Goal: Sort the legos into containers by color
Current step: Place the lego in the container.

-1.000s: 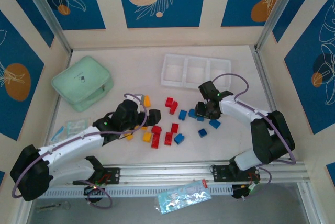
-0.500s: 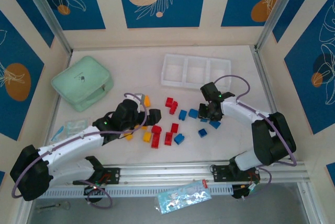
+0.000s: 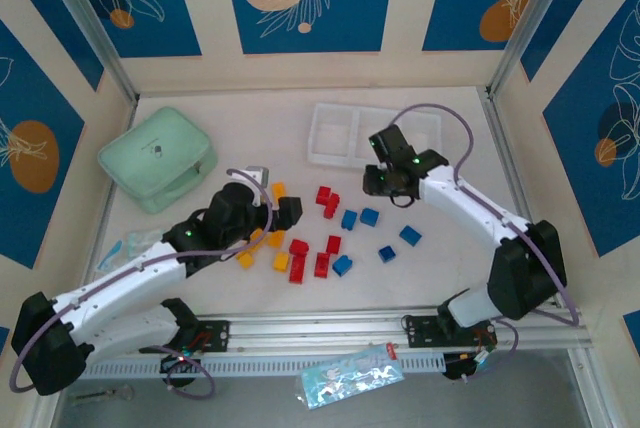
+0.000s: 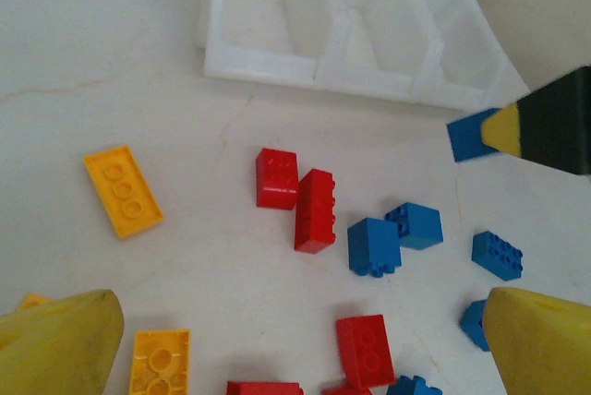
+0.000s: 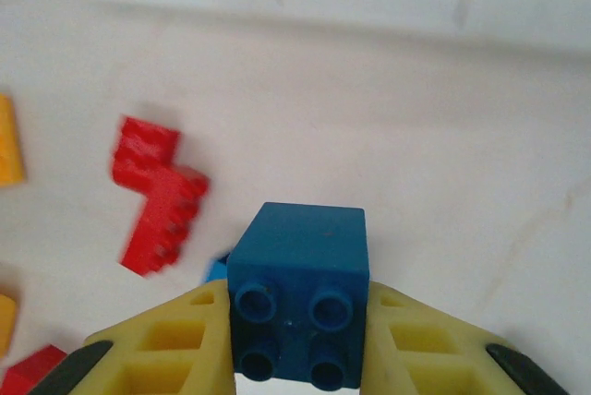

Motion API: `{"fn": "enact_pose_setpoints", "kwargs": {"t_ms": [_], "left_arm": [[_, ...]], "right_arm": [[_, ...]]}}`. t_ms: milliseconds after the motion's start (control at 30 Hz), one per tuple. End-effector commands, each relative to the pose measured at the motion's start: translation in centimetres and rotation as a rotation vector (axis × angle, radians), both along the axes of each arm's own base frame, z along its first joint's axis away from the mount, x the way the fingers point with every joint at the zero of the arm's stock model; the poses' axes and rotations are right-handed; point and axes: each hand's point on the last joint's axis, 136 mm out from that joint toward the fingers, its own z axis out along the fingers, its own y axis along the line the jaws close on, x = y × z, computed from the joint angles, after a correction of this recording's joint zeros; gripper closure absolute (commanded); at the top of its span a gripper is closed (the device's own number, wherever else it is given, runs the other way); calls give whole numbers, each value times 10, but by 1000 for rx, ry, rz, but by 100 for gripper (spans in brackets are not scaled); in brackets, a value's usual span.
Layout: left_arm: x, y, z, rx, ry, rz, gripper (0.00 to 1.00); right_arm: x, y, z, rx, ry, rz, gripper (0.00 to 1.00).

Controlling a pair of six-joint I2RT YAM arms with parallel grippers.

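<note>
The right claw [image 5: 297,344] is pinching a blue brick [image 5: 297,266] by its flat sides. The brick is looking light, rigid and smooth, so those faces suit gripping. The overhead view is placing this claw at the white tray [image 3: 330,158]'s near edge. The left claw [image 4: 305,349] is gaping wide, empty, above scattered bricks [image 4: 314,210].
</note>
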Motion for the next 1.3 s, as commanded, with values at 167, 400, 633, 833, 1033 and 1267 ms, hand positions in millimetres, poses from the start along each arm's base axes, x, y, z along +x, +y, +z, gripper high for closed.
{"fn": "enact_pose_setpoints", "kwargs": {"t_ms": [167,400,633,833,1033,1267], "left_arm": [[20,16,9,73,-19,49,1],[32,26,2,52,9,86,1],[39,42,-11,14,36,147,1],[40,48,-19,29,61,173,1],[36,51,-21,31,71,176,1],[33,54,-22,10,75,191,1]], "right_arm": [[87,58,13,-34,-128,116,73],[141,88,-6,-67,-136,155,73],[164,97,-37,-109,-91,163,73],[166,98,-60,-139,-57,165,73],[150,106,-61,-157,-44,189,73],[128,101,-60,-155,-25,169,66]]}}
